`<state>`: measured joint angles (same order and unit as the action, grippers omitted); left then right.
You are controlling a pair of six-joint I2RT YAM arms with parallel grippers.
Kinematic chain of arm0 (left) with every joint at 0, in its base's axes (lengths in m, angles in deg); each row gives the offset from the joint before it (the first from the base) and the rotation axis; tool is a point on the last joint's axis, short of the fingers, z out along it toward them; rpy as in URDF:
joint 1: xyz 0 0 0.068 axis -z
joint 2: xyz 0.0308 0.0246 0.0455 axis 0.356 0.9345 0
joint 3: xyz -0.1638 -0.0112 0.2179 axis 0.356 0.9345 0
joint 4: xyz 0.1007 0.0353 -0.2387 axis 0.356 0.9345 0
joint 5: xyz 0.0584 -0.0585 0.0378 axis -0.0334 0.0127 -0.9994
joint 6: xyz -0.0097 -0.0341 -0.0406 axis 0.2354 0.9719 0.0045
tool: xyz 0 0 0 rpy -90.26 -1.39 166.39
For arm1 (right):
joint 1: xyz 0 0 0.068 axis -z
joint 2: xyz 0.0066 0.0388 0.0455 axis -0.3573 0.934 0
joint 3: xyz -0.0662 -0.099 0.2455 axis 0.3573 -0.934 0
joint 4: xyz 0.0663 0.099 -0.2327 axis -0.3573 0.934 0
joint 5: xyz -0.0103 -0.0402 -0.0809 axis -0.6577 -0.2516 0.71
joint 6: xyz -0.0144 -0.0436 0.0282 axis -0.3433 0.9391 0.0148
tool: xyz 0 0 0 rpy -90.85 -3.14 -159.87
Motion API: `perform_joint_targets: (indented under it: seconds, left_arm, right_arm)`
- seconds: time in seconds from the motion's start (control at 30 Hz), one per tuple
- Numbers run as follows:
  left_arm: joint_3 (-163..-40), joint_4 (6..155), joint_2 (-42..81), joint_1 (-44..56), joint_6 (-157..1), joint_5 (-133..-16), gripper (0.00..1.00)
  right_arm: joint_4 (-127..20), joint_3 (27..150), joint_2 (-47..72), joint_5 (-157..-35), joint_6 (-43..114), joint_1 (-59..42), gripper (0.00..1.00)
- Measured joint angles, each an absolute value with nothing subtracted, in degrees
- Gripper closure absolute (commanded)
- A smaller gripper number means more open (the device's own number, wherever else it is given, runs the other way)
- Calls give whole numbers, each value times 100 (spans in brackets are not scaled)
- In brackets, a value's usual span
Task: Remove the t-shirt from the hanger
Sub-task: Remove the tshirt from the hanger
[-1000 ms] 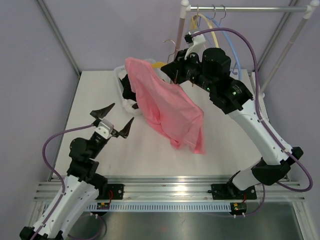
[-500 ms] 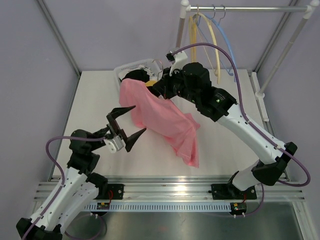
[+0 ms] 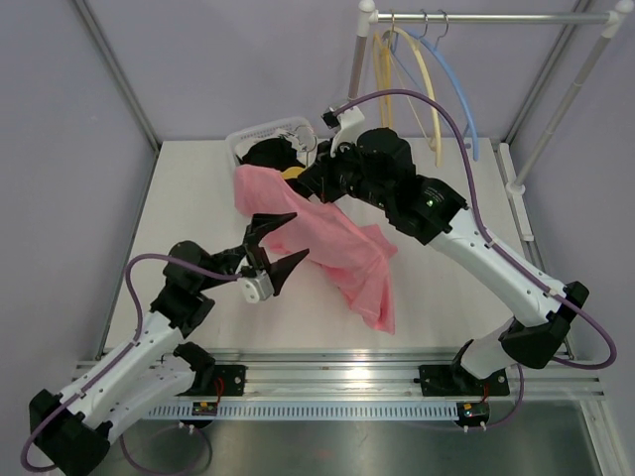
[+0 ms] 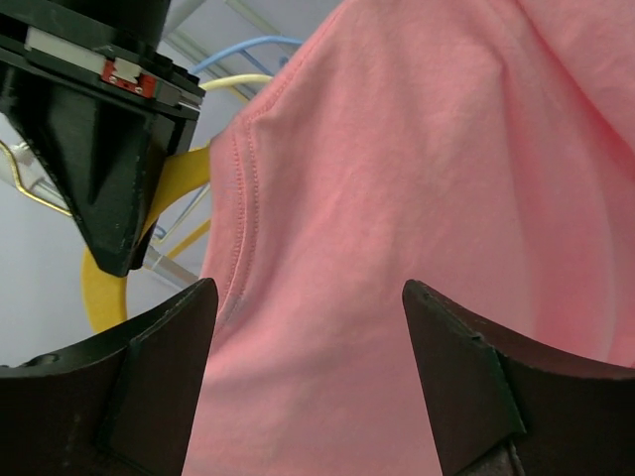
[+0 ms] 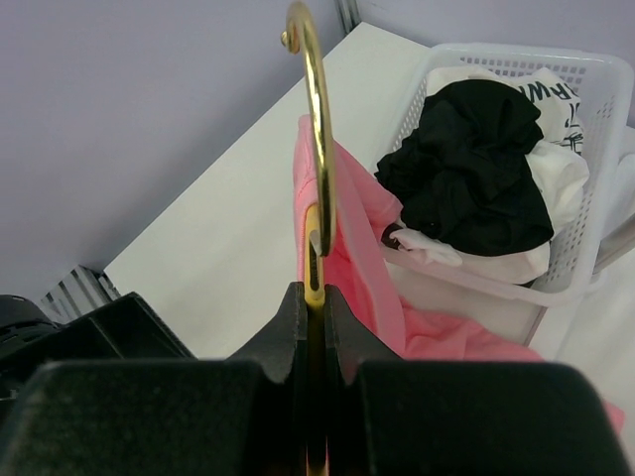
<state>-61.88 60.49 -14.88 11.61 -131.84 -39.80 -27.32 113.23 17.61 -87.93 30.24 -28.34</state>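
Note:
A pink t-shirt (image 3: 327, 243) hangs on a yellow hanger (image 3: 291, 173) with a metal hook (image 5: 314, 119), held over the table's middle. My right gripper (image 3: 316, 178) is shut on the hanger's neck (image 5: 315, 270) at the shirt's collar. My left gripper (image 3: 279, 244) is open, its fingers (image 4: 149, 377) spread either side of the shirt's left edge, close to the cloth (image 4: 397, 198) near a shoulder seam. The yellow hanger (image 4: 174, 183) shows beside the seam in the left wrist view. Most of the hanger is hidden inside the shirt.
A white laundry basket (image 3: 250, 139) with black and white clothes (image 5: 476, 169) stands at the back of the table behind the shirt. A rail (image 3: 496, 18) at the back right holds yellow and blue hangers (image 3: 437, 89). The shirt's hem (image 3: 382, 312) trails low over the table.
My right arm has carried the hanger and shirt left and down toward the basket. My left gripper has risen and moved right, reaching the shirt's left edge, still open.

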Motion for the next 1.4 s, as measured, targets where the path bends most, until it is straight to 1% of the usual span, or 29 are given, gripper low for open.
perform_joint_targets:
  seconds: [0.23, 0.37, 0.4, 0.47, 0.5, 0.57, 0.67, 0.7, 0.73, 0.83, 0.93, 1.17, 1.4]
  left_arm:
    - [-6773, 6034, -681, 1539, -13462, -4670, 26]
    - [-6977, 5929, -480, 1625, -13501, -4972, 33]
    - [-6999, 5916, -448, 1655, -13505, -5025, 43]
    - [-7020, 5924, -404, 1727, -13536, -5103, 57]
    - [-7025, 5935, -378, 1769, -13542, -5140, 69]
    - [-7073, 6010, -325, 1874, -13577, -5226, 76]
    - [-7095, 6077, -251, 2020, -13634, -5368, 77]
    - [-7095, 6080, -236, 2057, -13658, -5405, 79]
    - [-7097, 6077, -227, 2088, -13691, -5449, 87]
    - [-7097, 6106, -225, 2171, -13787, -5560, 100]
    - [-7138, 6206, -225, 2230, -13807, -5634, 100]
    - [-7718, 7039, -220, 2265, -13293, -5805, 100]
    - [-7853, 7406, -382, 2259, -13129, -5932, 100]
  right_arm:
    - [-2634, 11323, 1761, -8898, 3114, -2893, 100]
    - [-2596, 11321, 1757, -8913, 3151, -2902, 100]
    - [-2594, 11315, 1752, -8916, 3162, -2902, 100]
    - [-2592, 11282, 1737, -8922, 3166, -2902, 100]
    - [-2594, 11264, 1726, -8931, 3171, -2902, 100]
    - [-2596, 11225, 1704, -8933, 3180, -2902, 100]
    - [-2599, 11194, 1665, -8918, 3208, -2902, 100]
    - [-2599, 11194, 1661, -8922, 3212, -2902, 100]
    - [-2596, 11194, 1661, -8924, 3219, -2902, 100]
    - [-2590, 11192, 1661, -8898, 3234, -2902, 100]
    - [-2564, 11190, 1661, -8859, 3263, -2902, 100]
    - [-2730, 11208, 1667, -8754, 3304, -2908, 100]
    - [-2780, 11317, 1772, -8734, 3311, -2976, 100]
